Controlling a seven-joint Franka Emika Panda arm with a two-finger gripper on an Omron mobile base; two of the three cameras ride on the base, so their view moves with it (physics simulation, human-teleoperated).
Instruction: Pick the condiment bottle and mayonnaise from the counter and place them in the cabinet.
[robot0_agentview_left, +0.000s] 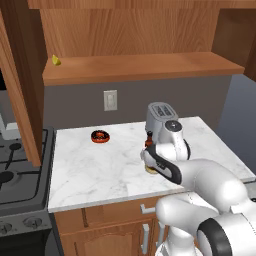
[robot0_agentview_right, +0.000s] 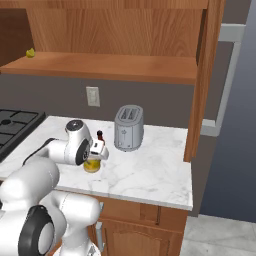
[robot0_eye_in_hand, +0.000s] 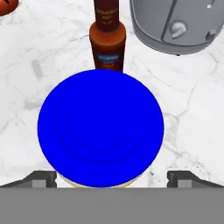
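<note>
mayonnaise (robot0_agentview_right: 91, 165) under gripper (robot0_agentview_right: 95, 156) | condiment bottle (robot0_agentview_right: 99, 135) behind | toaster (robot0_agentview_right: 128, 128) right

A grey two-slot toaster (robot0_agentview_right: 128, 128) stands upright. At its nine o'clock in the left base view lies a red-and-dark doughnut-shaped ring (robot0_agentview_left: 100, 136). A white wall outlet (robot0_agentview_left: 110, 100) sits at the ring's one o'clock. A dark stovetop (robot0_agentview_left: 15, 170) occupies the left edge.

No legible text, condiment bottle (robot0_eye_in_hand: 107, 37) label blurred.
</note>
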